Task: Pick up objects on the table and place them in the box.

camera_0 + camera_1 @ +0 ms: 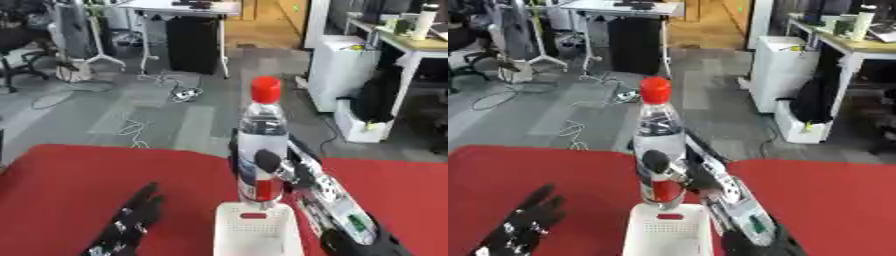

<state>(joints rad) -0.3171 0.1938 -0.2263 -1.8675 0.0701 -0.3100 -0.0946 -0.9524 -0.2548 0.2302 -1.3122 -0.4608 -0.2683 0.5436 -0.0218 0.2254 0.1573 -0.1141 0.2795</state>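
Right above the white box [256,235], near the bottom middle of the view, is a clear plastic bottle [262,145] with a red cap [265,89] and a white label with some red and dark print on it. It's standing upright in the air, and its bottom end sits just over the box's far rim, so it's not down inside yet as far as I can tell. The box has perforated walls and a handle slot in its far wall, with the red cloth showing through.

The right hand [278,167] has the bottle: the thumb shows curled across the front of the label, with the fingers wrapping round the back and right side. Its arm, black with silver and a bit of green on it, runs down to the lower right corner.

The left hand [131,220] is off to the lower left, well apart from the box, held relaxed above the red tablecloth [79,185] with fingers straight and pointing up the view, holding nothing.

Past the table edge is grey office floor with cables and desks.
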